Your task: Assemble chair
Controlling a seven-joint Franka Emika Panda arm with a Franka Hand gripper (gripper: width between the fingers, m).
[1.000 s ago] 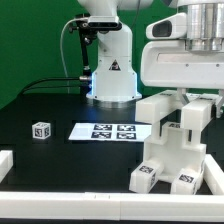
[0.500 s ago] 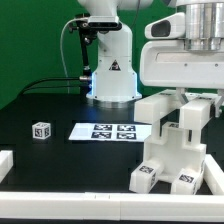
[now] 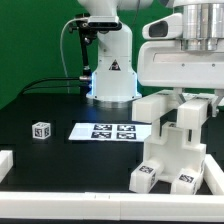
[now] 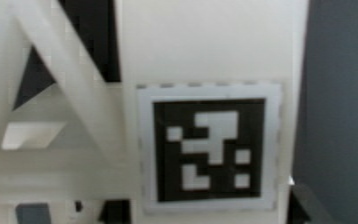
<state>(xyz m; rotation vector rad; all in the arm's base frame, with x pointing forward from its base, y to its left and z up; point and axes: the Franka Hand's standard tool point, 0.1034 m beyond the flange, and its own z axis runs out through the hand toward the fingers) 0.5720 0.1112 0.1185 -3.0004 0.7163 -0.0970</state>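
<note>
The chair is a partly joined stack of matte white blocks at the exterior view's right, with tagged feet near the front rail. My gripper moves level over its top, its dark fingers shut on an upper block of the chair. A small white tagged cube lies apart at the exterior view's left. In the wrist view a chair face with a black-and-white tag fills the picture from very close, and a slanted white bar crosses beside it. My fingertips are hidden there.
The marker board lies flat mid-table, just left of the chair. The robot base stands behind it with a cable trailing left. A white rail runs along the front edge, and a white block sits at the left edge.
</note>
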